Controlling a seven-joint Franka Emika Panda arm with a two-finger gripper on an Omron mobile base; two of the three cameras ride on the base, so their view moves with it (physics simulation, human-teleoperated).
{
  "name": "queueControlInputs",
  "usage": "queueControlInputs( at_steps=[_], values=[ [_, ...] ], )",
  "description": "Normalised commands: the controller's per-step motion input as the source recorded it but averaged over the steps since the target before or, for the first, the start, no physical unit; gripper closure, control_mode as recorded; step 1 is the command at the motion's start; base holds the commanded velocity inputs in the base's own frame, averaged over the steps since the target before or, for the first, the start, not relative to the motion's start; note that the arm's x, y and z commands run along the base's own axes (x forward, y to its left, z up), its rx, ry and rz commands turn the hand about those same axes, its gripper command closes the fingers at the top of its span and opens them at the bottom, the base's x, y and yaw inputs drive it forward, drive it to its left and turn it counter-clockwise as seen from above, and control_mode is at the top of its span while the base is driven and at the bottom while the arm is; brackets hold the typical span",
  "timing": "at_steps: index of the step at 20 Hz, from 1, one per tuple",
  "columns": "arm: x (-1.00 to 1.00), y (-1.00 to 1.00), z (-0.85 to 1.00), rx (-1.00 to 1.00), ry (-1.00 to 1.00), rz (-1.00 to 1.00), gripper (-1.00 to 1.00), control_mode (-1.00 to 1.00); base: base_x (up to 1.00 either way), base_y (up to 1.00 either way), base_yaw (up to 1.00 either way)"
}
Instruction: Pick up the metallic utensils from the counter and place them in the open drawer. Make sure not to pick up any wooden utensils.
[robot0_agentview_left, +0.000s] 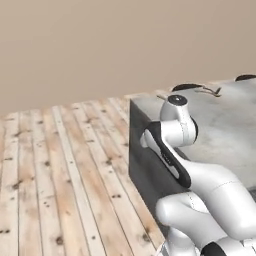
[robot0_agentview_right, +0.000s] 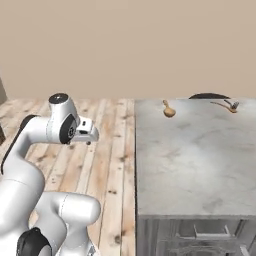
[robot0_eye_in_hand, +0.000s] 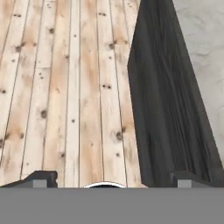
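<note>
Hand (robot0_eye_in_hand: 109, 177) hangs wide open, empty, over bare floorboards (robot0_eye_in_hand: 65, 87) beside counter (robot0_eye_in_hand: 201, 39) edge.

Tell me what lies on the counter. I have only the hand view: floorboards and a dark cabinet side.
Observer: A wooden spoon lies near the counter's far left corner.
Operator: Name anything else up there.
Observer: More utensils lie at the far right, by a dark round thing; they are too small to tell apart.
Operator: Place the gripper for me.
Observer: The gripper hangs over the floor, left of the counter and apart from it.
</note>
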Motion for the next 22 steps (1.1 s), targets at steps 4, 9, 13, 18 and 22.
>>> queueControlInputs(
  at_steps=[4,9,13,18,22],
  values=[
    [0.0,0.0,0.0,0.0,0.0,0.0,-1.0,1.0,1.0,1.0,-0.56],
    [0.0,0.0,0.0,0.0,0.0,0.0,-1.0,1.0,1.0,1.0,-0.55],
    [0.0,0.0,0.0,0.0,0.0,0.0,-1.0,1.0,0.47,1.0,-0.19],
    [0.0,0.0,0.0,0.0,0.0,0.0,-1.0,1.0,0.88,1.0,-0.29],
    [0.0,0.0,0.0,0.0,0.0,0.0,-1.0,1.0,1.0,1.0,-0.46]
  ],
)
